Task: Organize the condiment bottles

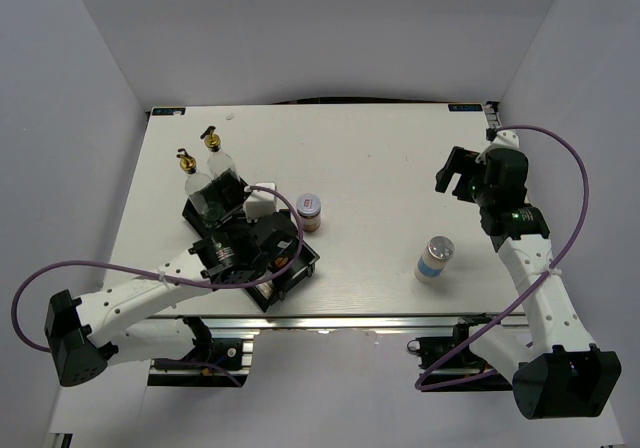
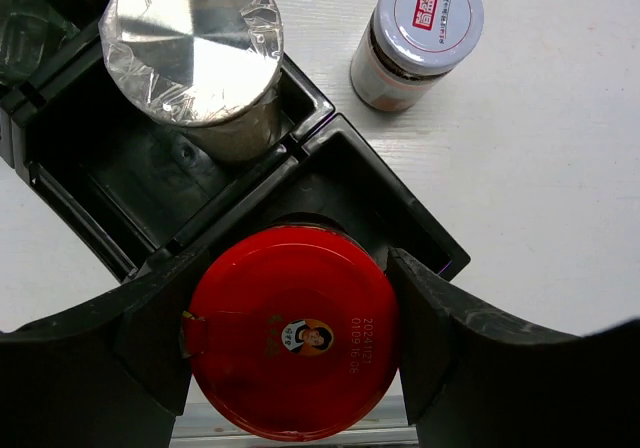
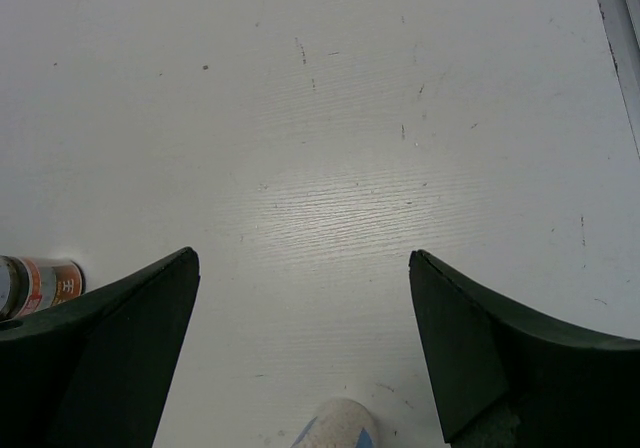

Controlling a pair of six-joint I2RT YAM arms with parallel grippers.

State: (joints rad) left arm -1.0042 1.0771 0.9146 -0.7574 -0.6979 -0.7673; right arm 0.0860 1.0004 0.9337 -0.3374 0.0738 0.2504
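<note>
Red-lidded jar (image 2: pixel 290 340), clamped in left tool (image 2: pixel 292 303), neighbours silver-lidded jar (image 2: pixel 195 53) inside tray (image 2: pixel 330 183).

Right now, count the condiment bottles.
6: two tall bottles and silver-lidded jar in tray; red-lidded jar in left gripper; pale-lidded jar beside tray; blue-labelled jar farther right.

- A black divided tray (image 1: pixel 303 260) sits on the near-left part of the table, turned at a slant to its edges. Glossy walls split it into separate compartments.
- The table (image 1: pixel 390 168) is white with a faint wood grain and a few small dark scuffs (image 3: pixel 302 50).
- A metal rail (image 1: pixel 350 325) runs along its near edge.
- Plain pale walls (image 1: pixel 300 28) close in the far side and both flanks.
</note>
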